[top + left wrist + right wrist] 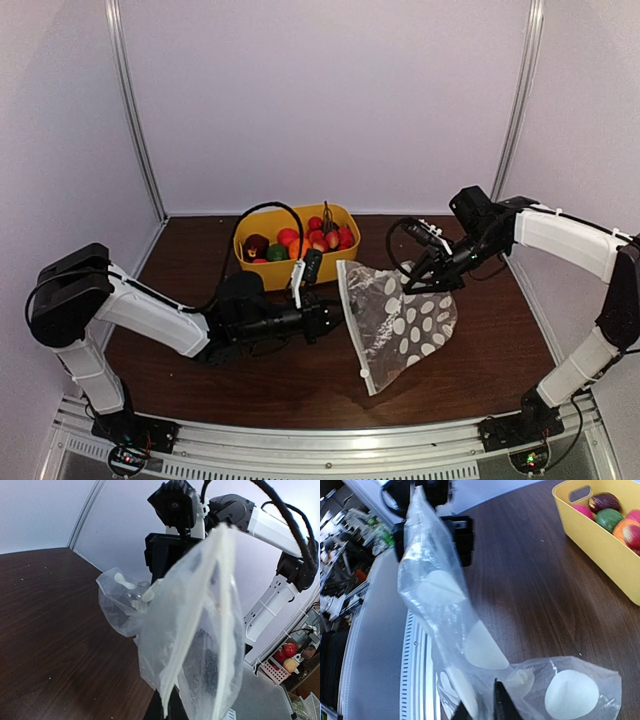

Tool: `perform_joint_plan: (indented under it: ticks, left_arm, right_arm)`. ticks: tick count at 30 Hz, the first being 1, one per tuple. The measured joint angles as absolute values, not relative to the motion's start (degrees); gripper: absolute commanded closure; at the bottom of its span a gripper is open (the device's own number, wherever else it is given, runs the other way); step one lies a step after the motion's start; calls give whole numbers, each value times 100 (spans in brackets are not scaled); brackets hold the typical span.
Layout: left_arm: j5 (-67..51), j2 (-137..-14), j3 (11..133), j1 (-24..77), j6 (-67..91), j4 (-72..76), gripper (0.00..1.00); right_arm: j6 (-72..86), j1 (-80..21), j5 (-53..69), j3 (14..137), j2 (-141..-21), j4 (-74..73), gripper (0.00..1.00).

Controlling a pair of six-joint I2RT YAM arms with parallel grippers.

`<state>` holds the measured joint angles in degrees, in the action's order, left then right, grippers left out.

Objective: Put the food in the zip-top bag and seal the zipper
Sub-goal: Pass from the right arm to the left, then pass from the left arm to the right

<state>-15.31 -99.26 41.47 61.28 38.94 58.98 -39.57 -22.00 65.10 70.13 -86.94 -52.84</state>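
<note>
Jaws of left gripper (335,316) pinch zip-top bag (408,325) mouth.

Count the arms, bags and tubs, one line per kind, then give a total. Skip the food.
Arms: 2, left arm and right arm
Zip-top bag: 1
Yellow tub: 1
Total: 4

The yellow plastic tub (268,273) stands far on the dark wooden table (490,345), with the small plastic food pieces (300,240) in it. Nearer and right of it is the clear polka-dot plastic bag (405,325), between the left gripper (335,318) and the right gripper (425,283).
</note>
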Motion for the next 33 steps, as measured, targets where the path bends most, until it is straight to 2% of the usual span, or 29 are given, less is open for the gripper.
perform_joint_plan:
  ticks: [3,5,10,15,19,26,33]
  left_arm:
    - [-1343,-9644,4147,6128,3800,5367,100]
    - [-1100,-9233,4160,6130,3723,4733,100]
    - [-163,-7931,4569,6128,3699,2781,100]
    - [786,-7234,4884,6130,4342,1809,100]
    - [1146,-7714,5231,6163,4762,1564,100]
    - [1439,-8532,5452,6254,5264,1623,100]
    - [1586,-8571,5516,6263,5592,2012,100]
  right_arm:
    - [-3439,-2200,5889,6976,-8523,-4783,52]
    - [-3013,-2200,5258,6967,-8248,-4416,47]
    - [-2231,-2268,4010,7369,-7603,-3953,51]
    - [-1933,-3135,4069,7819,-7522,-3920,46]
    - [-1817,-3986,4130,8130,-7800,-4075,42]
    - [-1402,-4265,3795,8864,-8523,-4088,31]
    - [-1048,-4556,3131,8840,-8543,-4018,31]
